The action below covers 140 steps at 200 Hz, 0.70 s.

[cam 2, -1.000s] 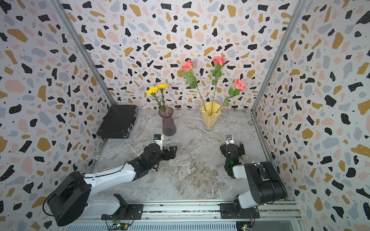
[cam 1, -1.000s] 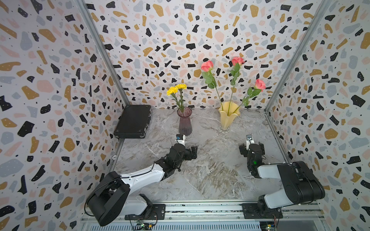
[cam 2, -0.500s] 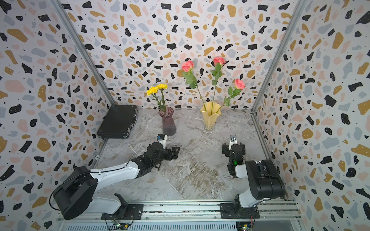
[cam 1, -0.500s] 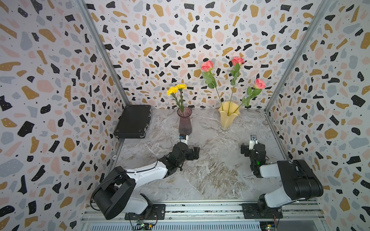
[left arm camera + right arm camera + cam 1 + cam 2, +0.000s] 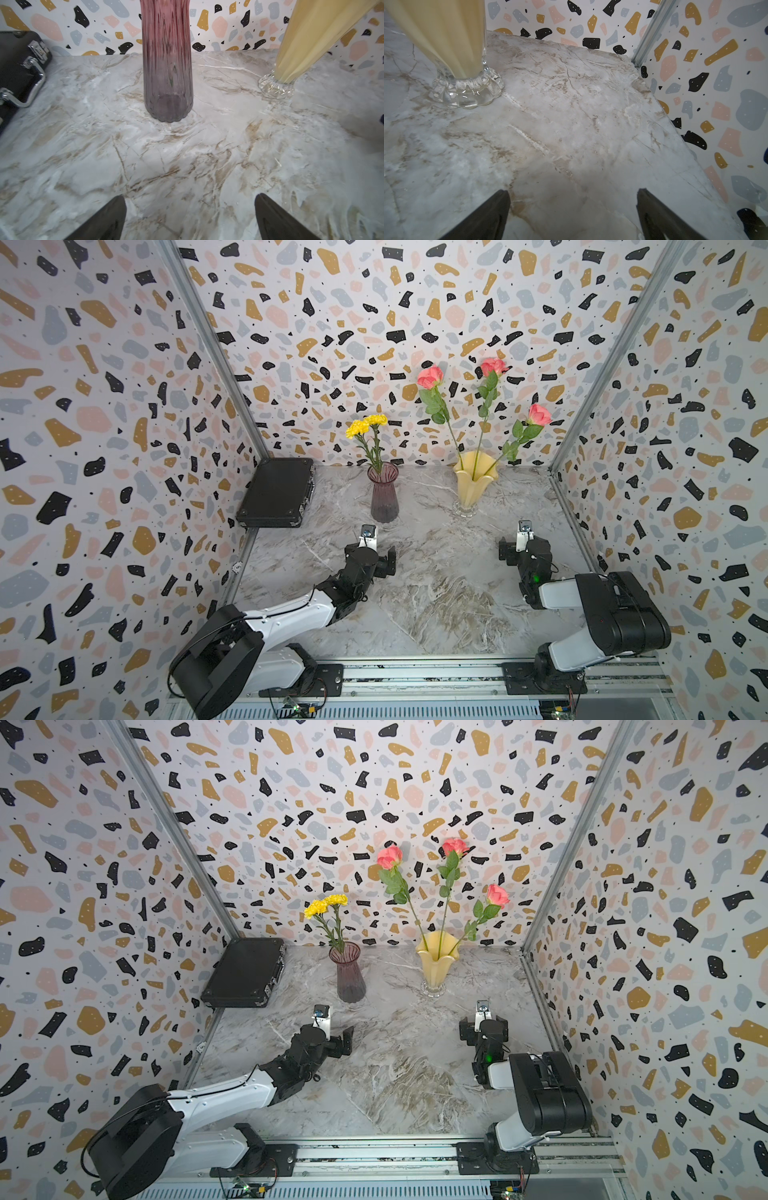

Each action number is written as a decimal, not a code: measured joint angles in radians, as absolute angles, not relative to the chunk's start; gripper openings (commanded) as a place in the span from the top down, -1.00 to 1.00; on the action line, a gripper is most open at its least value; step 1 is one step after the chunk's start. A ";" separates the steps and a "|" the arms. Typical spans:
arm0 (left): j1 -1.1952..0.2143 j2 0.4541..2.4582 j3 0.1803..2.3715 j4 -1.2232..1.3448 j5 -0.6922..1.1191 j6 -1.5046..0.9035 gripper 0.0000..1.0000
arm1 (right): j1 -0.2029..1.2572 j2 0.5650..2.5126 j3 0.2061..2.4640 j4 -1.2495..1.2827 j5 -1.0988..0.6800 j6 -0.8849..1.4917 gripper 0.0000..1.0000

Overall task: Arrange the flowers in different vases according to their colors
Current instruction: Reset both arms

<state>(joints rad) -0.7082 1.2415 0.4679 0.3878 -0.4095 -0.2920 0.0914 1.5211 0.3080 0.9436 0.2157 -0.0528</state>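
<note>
The left arm [image 5: 291, 616] reaches low and forward from its base, with the wrist tilted slightly down. The left claw [image 5: 190, 197] is spread wide, its two dark fingers well apart (the wrist view shows only their tips). The right arm [image 5: 598, 614] is folded close to its base, forearm pointing inward. The right claw [image 5: 573, 191] also gapes wide, gripping nothing.

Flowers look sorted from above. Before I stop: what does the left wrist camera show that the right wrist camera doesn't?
Only the left wrist view: the lower part of the purple vase down to its base, and the black case with its chrome latches.
Only the right wrist view: the metal corner post of the enclosure.
Both: the yellow vase on its clear foot, the marble table, and an open, empty claw, the left claw and the right claw.
</note>
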 measured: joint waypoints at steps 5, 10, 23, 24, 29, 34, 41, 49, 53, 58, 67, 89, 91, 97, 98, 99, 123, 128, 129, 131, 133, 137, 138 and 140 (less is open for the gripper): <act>-0.708 1.240 0.476 0.369 -0.429 -0.279 -0.99 | 0.091 1.521 0.308 0.943 0.216 -0.053 -0.99; -0.708 1.240 0.486 0.348 -0.453 -0.270 -0.99 | 0.091 1.521 0.308 0.944 0.216 -0.053 -0.99; -0.709 1.238 0.522 0.282 -0.535 -0.241 -0.99 | 0.091 1.521 0.308 0.944 0.216 -0.053 -0.99; -0.709 1.237 0.524 0.279 -0.540 -0.239 -0.99 | 0.091 1.521 0.308 0.944 0.216 -0.053 -0.99; -0.709 1.234 0.541 0.254 -0.579 -0.221 -0.99 | 0.091 1.521 0.308 0.944 0.216 -0.053 -0.99; -0.709 1.230 0.555 0.238 -0.613 -0.204 -0.98 | 0.091 1.521 0.308 0.944 0.216 -0.053 -0.99; -0.709 1.222 0.569 0.226 -0.656 -0.177 -0.99 | 0.091 1.521 0.308 0.944 0.216 -0.053 -0.99; -0.708 1.211 0.583 0.222 -0.709 -0.139 -0.98 | 0.091 1.521 0.308 0.944 0.216 -0.053 -0.99; -0.708 1.207 0.587 0.225 -0.738 -0.115 -0.99 | 0.091 1.521 0.308 0.944 0.216 -0.053 -0.99; -0.708 1.205 0.588 0.236 -0.768 -0.085 -0.99 | 0.091 1.521 0.308 0.944 0.216 -0.053 -0.99; -0.708 1.207 0.587 0.263 -0.819 -0.033 -0.99 | 0.091 1.521 0.308 0.944 0.216 -0.053 -0.99; -0.701 1.243 0.560 0.366 -0.928 0.073 -0.99 | 0.092 1.521 0.308 0.947 0.216 -0.053 -0.99; -0.701 1.248 0.554 0.377 -0.937 0.080 -0.99 | 0.092 1.521 0.308 0.947 0.216 -0.053 -0.99; -0.699 1.259 0.538 0.405 -0.959 0.097 -0.99 | 0.092 1.521 0.308 0.949 0.216 -0.053 -0.99; -0.699 1.260 0.535 0.410 -0.961 0.100 -0.98 | 0.092 1.521 0.308 0.950 0.216 -0.053 -0.99; -0.698 1.263 0.530 0.419 -0.966 0.105 -0.98 | 0.092 1.521 0.308 0.950 0.216 -0.053 -0.99; -0.677 1.293 0.427 0.546 -1.019 0.161 -0.98 | 0.094 1.521 0.308 0.954 0.217 -0.053 -1.00; -0.668 1.293 0.403 0.571 -1.017 0.165 -0.98 | 0.094 1.521 0.308 0.955 0.217 -0.053 -0.99; -0.667 1.293 0.399 0.574 -1.017 0.165 -0.98 | 0.094 1.521 0.308 0.955 0.217 -0.053 -0.99; -0.663 1.293 0.389 0.584 -1.016 0.166 -0.99 | 0.094 1.521 0.308 0.955 0.217 -0.053 -0.99; -0.657 1.292 0.378 0.595 -1.010 0.166 -0.98 | 0.094 1.521 0.308 0.955 0.217 -0.053 -0.99; -0.645 1.290 0.357 0.615 -0.998 0.166 -0.98 | 0.094 1.521 0.308 0.955 0.216 -0.053 -0.99; -0.643 1.290 0.353 0.619 -0.996 0.166 -0.98 | 0.094 1.521 0.308 0.955 0.217 -0.053 -0.99; -0.635 1.290 0.343 0.630 -0.983 0.163 -0.98 | 0.094 1.521 0.308 0.955 0.217 -0.053 -0.99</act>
